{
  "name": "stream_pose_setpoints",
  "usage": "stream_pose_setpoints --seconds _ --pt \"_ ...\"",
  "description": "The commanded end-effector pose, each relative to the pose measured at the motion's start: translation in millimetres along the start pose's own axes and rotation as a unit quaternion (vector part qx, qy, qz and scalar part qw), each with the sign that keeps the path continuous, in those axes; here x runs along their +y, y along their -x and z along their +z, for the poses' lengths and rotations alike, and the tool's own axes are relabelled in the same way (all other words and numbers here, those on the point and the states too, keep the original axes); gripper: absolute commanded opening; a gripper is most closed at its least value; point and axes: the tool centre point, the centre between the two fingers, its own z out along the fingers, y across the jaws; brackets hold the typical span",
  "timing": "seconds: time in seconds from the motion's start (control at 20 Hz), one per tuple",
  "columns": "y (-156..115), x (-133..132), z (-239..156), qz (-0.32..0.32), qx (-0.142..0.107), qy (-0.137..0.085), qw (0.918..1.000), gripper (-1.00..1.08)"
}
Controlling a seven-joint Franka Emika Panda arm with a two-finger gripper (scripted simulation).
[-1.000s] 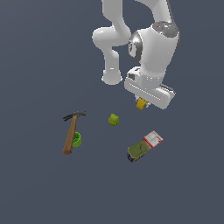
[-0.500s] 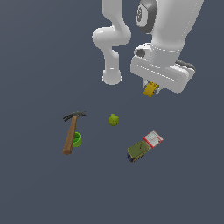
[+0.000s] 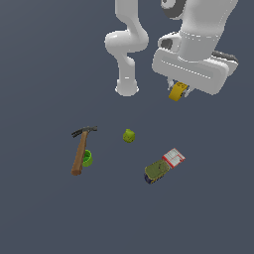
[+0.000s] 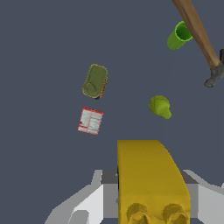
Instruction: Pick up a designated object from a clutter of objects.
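Observation:
The designated object [image 3: 177,92], a small yellow-orange block with dark holes, hangs high above the floor with my gripper [image 3: 178,93] shut on it. In the wrist view the designated object [image 4: 148,181] fills the space between my grey fingers [image 4: 94,201], held in the gripper [image 4: 148,197]. The clutter of objects lies far below: a brown-handled hammer [image 3: 80,149], a green cup [image 3: 88,158], a yellow-green lump [image 3: 129,135], an olive tin can [image 3: 156,171] and a red-and-white box [image 3: 173,158].
The arm's white base [image 3: 127,88] stands behind the clutter. In the wrist view the hammer [image 4: 199,35] lies across the green cup [image 4: 178,36], with the lump [image 4: 160,106], tin can [image 4: 94,81] and box [image 4: 90,120] spread apart.
My gripper has risen steadily with the yellow-orange block in it and shifted toward the exterior view's right. The items on the floor have not moved.

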Motion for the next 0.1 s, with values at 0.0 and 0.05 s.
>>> stream_pose_setpoints --seconds 0.0,0.05 --pt "0.1 -0.9 -3.7 0.000 0.000 0.000 1.0000 -1.00" --pt "0.1 -1.0 -3.9 0.000 0.000 0.000 1.0000 -1.00"
